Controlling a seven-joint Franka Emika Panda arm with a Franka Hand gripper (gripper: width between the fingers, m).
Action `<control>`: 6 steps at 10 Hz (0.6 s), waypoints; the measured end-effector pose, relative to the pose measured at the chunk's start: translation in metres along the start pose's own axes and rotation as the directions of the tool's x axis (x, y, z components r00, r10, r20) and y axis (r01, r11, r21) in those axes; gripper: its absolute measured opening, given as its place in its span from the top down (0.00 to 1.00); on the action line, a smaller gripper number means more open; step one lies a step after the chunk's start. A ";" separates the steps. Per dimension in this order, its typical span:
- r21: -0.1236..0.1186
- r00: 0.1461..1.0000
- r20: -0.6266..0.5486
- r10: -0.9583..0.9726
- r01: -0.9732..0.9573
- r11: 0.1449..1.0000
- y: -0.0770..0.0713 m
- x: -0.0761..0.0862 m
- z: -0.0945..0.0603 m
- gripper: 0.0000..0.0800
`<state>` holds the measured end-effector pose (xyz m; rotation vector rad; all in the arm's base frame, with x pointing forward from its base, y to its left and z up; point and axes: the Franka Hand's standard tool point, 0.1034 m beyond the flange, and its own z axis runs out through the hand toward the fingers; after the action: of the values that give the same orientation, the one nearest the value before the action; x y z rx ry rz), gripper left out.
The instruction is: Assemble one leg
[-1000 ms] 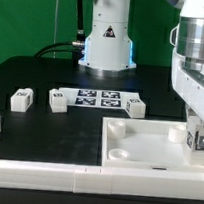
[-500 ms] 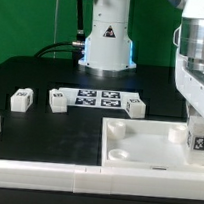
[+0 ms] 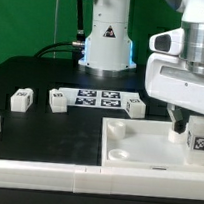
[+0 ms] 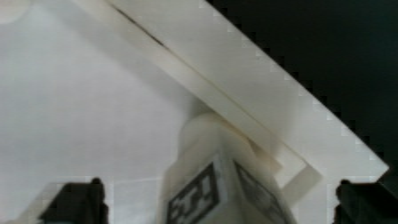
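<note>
Seems to be the step of screwing one leg (image 3: 198, 138) into the panel (image 3: 136, 153). Hard to judge how far along; the tagged leg already stands in the near right corner socket.

Gripper (image 3: 188, 134) low at the exterior view's right, over the near right corner of the panel. In the wrist view, fingers (image 4: 73, 201) wide apart, with the tagged leg (image 4: 210, 185) between them and a gap on both sides, so not clamped on it. Whether about to close or just opened, cannot tell.

Leg standing at the panel's right edge, tag facing the exterior camera. Long axis looks upright, pointing up toward the wrist, though the arm covers its upper part. Resting in the panel's near right socket.

Three more legs (image 3: 20, 99) well apart on the black table (image 3: 27, 129), one just beside the marker board (image 3: 98, 97) on the exterior view's left, one on its right. Long white bars (image 3: 44, 172) along the near edge.

Next move probably calls for rotating the open fingers around the leg, closing on its flat sides, then turning it further in its socket.
</note>
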<state>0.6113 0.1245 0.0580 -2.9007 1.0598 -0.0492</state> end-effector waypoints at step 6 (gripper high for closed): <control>-0.025 0.766 -0.008 -0.643 0.643 0.765 0.002 0.008 -0.003 0.19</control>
<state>0.6159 0.1183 0.0607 -3.1266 0.0041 -0.0878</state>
